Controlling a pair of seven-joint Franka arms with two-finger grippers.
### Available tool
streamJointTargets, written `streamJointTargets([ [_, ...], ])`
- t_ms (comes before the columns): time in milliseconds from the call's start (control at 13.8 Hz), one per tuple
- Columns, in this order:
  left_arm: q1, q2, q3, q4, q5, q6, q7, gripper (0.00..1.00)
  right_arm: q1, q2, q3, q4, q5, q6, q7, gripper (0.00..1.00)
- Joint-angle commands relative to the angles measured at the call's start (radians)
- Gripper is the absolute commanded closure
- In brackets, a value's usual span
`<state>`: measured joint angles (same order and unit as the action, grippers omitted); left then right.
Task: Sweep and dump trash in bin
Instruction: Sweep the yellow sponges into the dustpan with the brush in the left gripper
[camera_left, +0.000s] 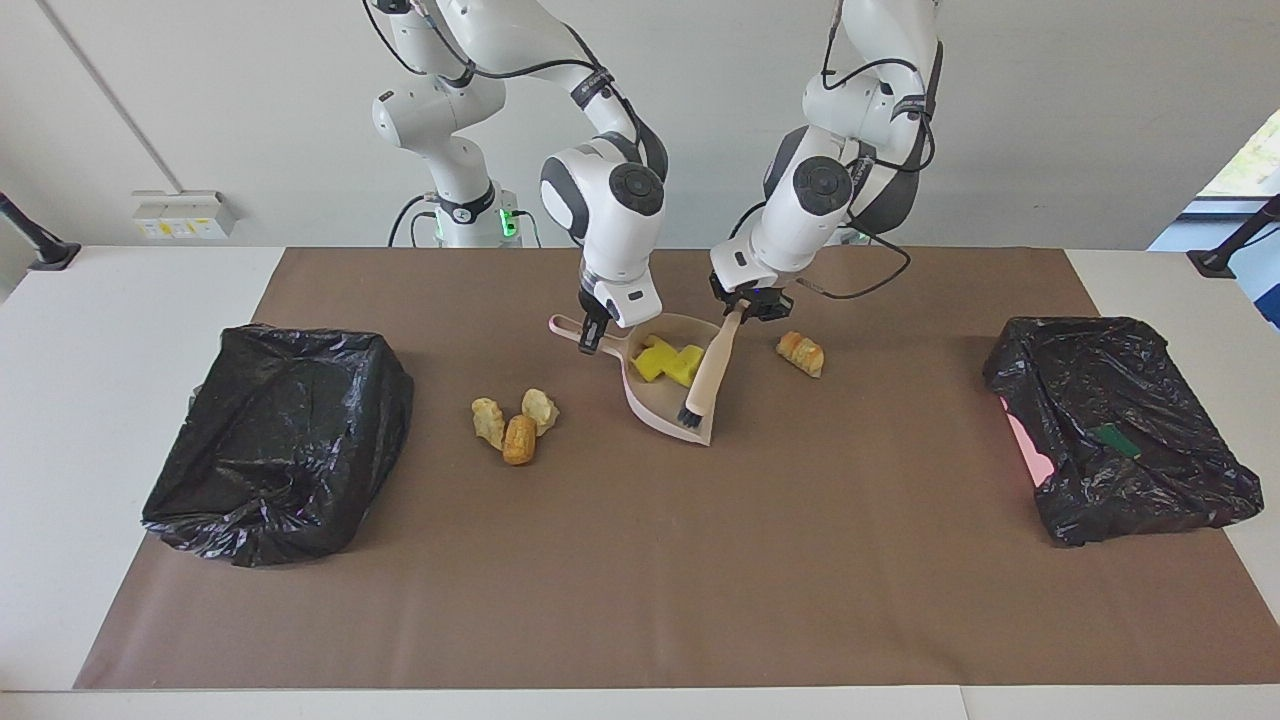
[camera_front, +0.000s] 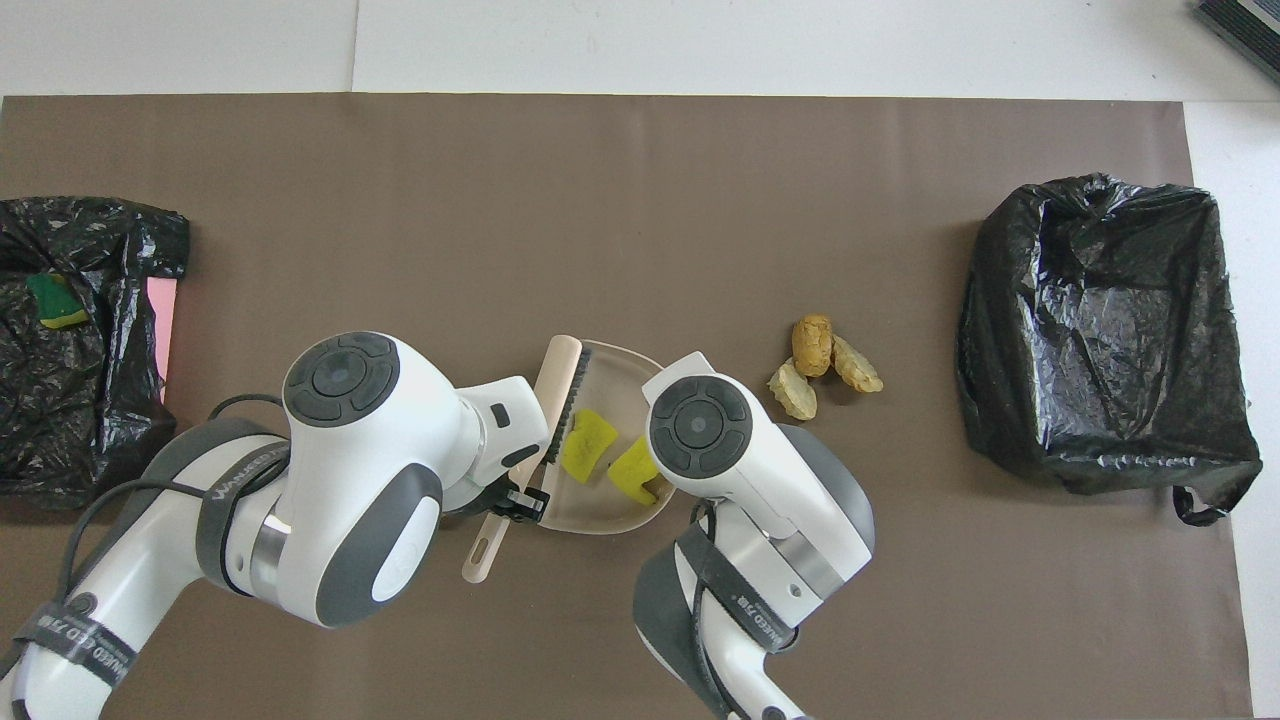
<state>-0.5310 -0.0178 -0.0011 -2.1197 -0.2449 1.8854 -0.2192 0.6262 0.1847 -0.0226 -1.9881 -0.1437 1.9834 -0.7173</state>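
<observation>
The pale pink dustpan (camera_left: 655, 408) lies mid-table and holds two yellow trash pieces (camera_left: 668, 362), which also show in the overhead view (camera_front: 588, 445). My right gripper (camera_left: 597, 335) is shut on the dustpan's handle; in the overhead view its own wrist hides it. My left gripper (camera_left: 745, 300) is shut on the beige brush (camera_left: 712, 370), whose black bristles (camera_left: 690, 415) sit in the pan along the side toward the left arm's end. Three tan chunks (camera_left: 515, 425) lie beside the pan toward the right arm's end. One tan chunk (camera_left: 801, 353) lies beside the brush toward the left arm's end.
A black-bagged bin (camera_left: 280, 440) stands at the right arm's end of the table. A second black-bagged bin (camera_left: 1110, 420) at the left arm's end holds a green-and-yellow sponge (camera_front: 55, 300). Brown paper (camera_left: 700, 580) covers the table.
</observation>
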Motion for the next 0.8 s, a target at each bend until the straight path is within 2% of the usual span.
streamJointTargets([
  [0, -0.003, -0.049, 0.0, -0.045, 0.079, -0.038, -0.258, 1.0, -0.006, 0.009, 0.001, 0.009, -0.011, 0.009, -0.053, 1.0],
  [290, -0.001, -0.071, 0.0, -0.074, 0.145, -0.068, -0.501, 1.0, -0.002, 0.025, 0.001, 0.003, -0.013, 0.012, -0.082, 1.0],
  [362, -0.013, -0.077, -0.003, -0.072, 0.183, -0.087, -0.576, 1.0, -0.002, 0.028, 0.001, 0.008, -0.019, 0.018, -0.083, 1.0],
  [579, -0.02, -0.097, -0.013, -0.077, 0.2, -0.192, -0.705, 1.0, -0.002, 0.03, 0.001, 0.008, -0.019, 0.026, -0.083, 1.0],
  [724, -0.02, -0.141, -0.017, -0.155, 0.2, -0.161, -0.819, 1.0, -0.002, 0.03, 0.001, 0.008, -0.017, 0.026, -0.082, 1.0],
])
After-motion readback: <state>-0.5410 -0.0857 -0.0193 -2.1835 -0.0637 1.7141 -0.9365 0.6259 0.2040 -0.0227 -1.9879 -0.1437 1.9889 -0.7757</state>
